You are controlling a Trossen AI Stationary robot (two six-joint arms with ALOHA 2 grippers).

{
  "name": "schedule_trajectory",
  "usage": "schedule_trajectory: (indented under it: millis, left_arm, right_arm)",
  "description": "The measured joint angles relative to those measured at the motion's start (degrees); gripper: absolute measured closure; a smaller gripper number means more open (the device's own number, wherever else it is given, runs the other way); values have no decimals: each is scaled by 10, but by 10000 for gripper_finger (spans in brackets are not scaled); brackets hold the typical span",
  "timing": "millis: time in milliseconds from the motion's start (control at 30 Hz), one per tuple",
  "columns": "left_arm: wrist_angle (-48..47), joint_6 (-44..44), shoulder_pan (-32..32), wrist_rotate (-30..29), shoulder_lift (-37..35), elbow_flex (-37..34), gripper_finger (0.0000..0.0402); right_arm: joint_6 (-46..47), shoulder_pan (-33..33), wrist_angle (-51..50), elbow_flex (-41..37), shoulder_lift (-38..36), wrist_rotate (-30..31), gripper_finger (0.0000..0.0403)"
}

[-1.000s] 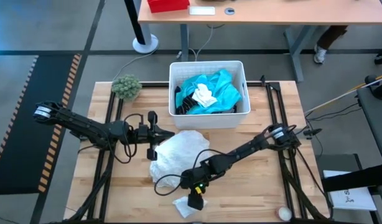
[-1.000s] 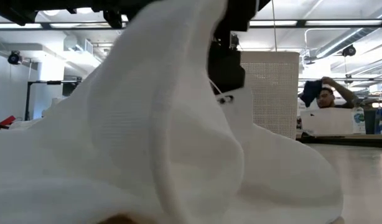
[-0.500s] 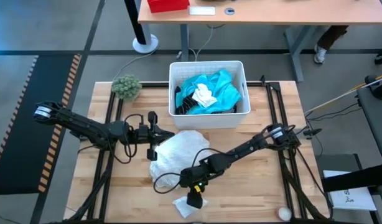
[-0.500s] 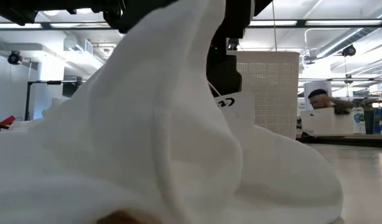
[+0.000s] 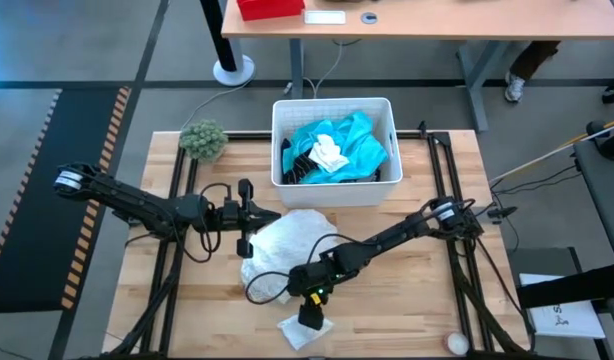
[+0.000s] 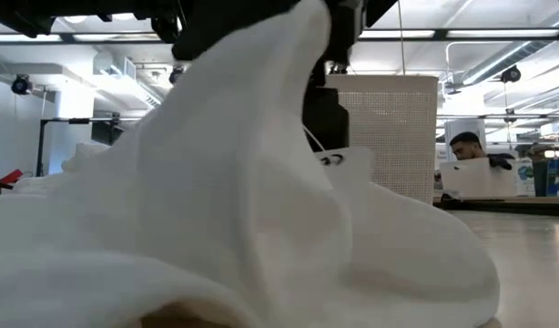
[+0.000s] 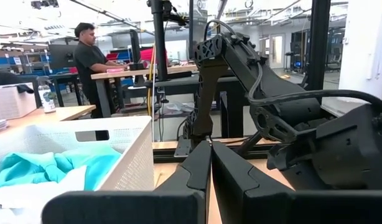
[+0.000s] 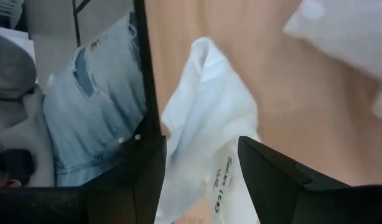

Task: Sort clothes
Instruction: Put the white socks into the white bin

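A small white garment (image 5: 305, 333) with a printed label (image 6: 339, 159) lies at the table's near edge and rises in a peak (image 6: 302, 27) toward my right gripper (image 5: 309, 316). That gripper points down over it, and cloth fills the gap between its fingers (image 8: 206, 112). A larger white garment (image 5: 287, 245) lies crumpled at mid-table. My left gripper (image 5: 249, 218) is shut and empty, level, beside that garment's left edge; it also shows in its own wrist view (image 7: 209, 149). The white bin (image 5: 332, 192) holds turquoise (image 5: 359, 140), white (image 5: 329, 152) and dark (image 5: 299, 166) clothes. My right gripper has the top of the small white garment between its two open fingers (image 8: 144, 168), but does not grip it. The fingers come from above, pointing down. The cloth rests slack in a tent shape, and its lower part (image 5: 303, 338) lies on the table.
A fuzzy green ball (image 5: 203, 140) sits at the far left corner. A small pale ball (image 5: 455, 343) lies at the near right corner. Black rails (image 5: 442, 180) run along both sides of the table. A person (image 6: 466, 150) is in the room beyond it.
My right gripper has moved a little toward the far edge over the small white garment. The garment's peak has shifted slightly, and its label flap has moved lower. My left arm has kept still.
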Motion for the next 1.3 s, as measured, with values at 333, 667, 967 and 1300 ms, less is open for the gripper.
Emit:
schedule_trajectory:
  millis: [333,667,967,1300]
  left_arm:
    - [2,-5,0,0,0,0,402]
    - [6,-6,0,1,0,0,402]
    - [5,-8,0,1,0,0,402]
    - [5,-11,0,1,0,0,402]
  right_arm:
    - [22,15,9,0,0,1,217]
    - [35,23,18,0,1,44,246]
    - [-6,25,-10,0,4,67,390]
    - [-57,26,-98,30,-8,83,401]
